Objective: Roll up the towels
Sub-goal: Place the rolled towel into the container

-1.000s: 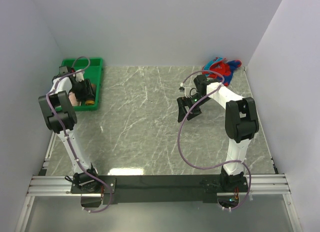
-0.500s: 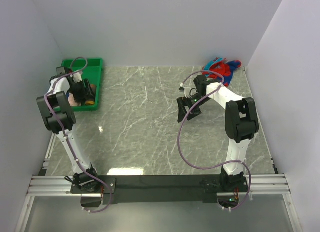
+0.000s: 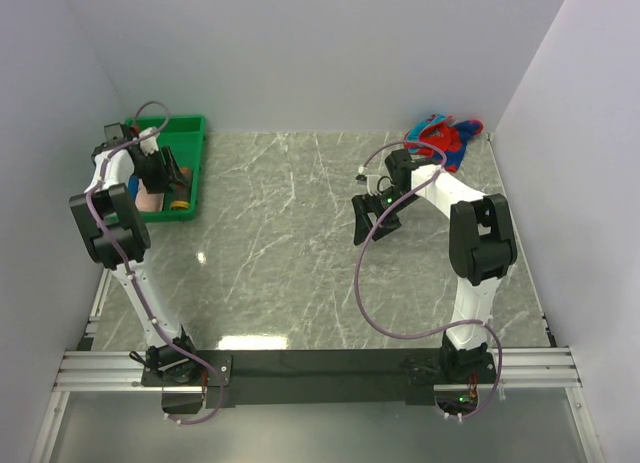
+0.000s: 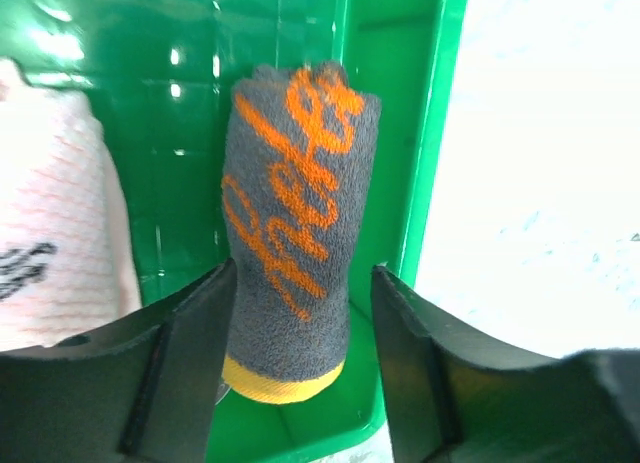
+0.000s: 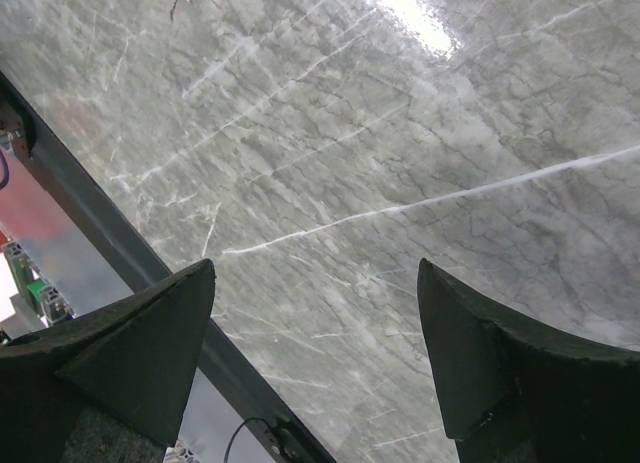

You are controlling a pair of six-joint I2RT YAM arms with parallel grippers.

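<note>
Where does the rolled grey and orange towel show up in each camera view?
Top external: towel far left, inside the green tray, near its right wall.
Left wrist: towel at centre, beside the tray's wall.
Right wrist: not in it.
Shared landmark: the green tray.

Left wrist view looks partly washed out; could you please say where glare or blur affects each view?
Left wrist view: the table beside the green tray is blown out white, the pale pink towel overexposed, the orange-lettered towel sharp. Right wrist view: glare on the table at the top edge. Top external view: a bright reflection at the table's near edge.
</note>
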